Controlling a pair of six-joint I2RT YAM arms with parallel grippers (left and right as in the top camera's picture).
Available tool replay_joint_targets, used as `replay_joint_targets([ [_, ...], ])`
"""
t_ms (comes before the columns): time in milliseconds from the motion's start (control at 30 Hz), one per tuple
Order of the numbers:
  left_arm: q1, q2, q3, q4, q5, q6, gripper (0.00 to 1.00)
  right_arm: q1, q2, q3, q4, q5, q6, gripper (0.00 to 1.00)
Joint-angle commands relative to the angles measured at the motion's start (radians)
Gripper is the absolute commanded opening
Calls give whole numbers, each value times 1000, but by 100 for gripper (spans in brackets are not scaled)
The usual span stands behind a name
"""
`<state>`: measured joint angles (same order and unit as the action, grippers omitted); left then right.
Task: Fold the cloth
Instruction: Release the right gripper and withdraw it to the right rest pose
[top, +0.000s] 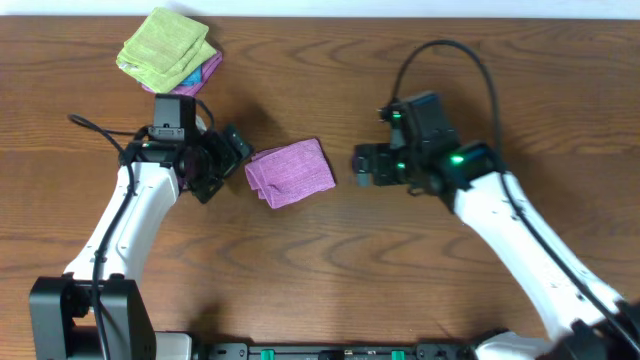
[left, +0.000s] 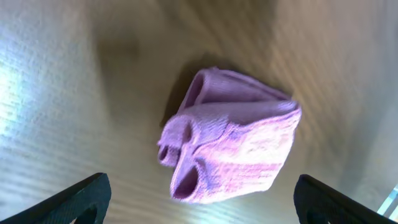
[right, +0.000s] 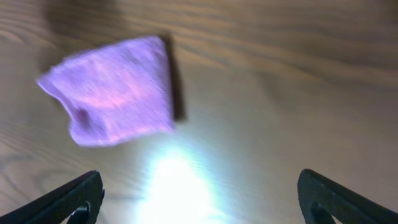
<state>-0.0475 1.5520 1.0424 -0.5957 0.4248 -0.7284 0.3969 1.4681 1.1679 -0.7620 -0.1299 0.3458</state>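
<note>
Overhead: the purple cloth (top: 291, 173) lies mid-desk (top: 330, 280) as a small folded packet. It sits between the left tool (top: 222, 164) just beside its left edge and the right tool (top: 358, 167) a little off its right edge. Both tools are spread apart, empty and not touching it. A stack of folded cloths (top: 168, 48) sits well apart at the far left.

Left wrist: the near edge gapes, with layers looping open between the splayed fingers (left: 81, 199). Any further fold should probably pinch every layer at that edge, low to the desk, so none slips out.

Right wrist: blurred, with fingers (right: 74, 202) wide apart. The cloth's far side looks flatter and could serve as the anchor.
</note>
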Motion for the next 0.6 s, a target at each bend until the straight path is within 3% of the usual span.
replay_joint_targets([
  [0,3,-9,24,-36,22,11,95,-54,-82,-1,-60,16,-57,99],
  [200,2,36,-24,-23,98,11,95,-130,-348,-227,-112,27,-98,99],
  [333,2,68,-103,51,200,11,95,-149,-648,-430,-140,13,-8,99],
  [467,1,71,-171,101,224,10,95,-149,-900,-496,-209,14,76,99],
  [567,1,71,-214,152,224,-3,95,-149,-990,-499,-241,14,77,99],
])
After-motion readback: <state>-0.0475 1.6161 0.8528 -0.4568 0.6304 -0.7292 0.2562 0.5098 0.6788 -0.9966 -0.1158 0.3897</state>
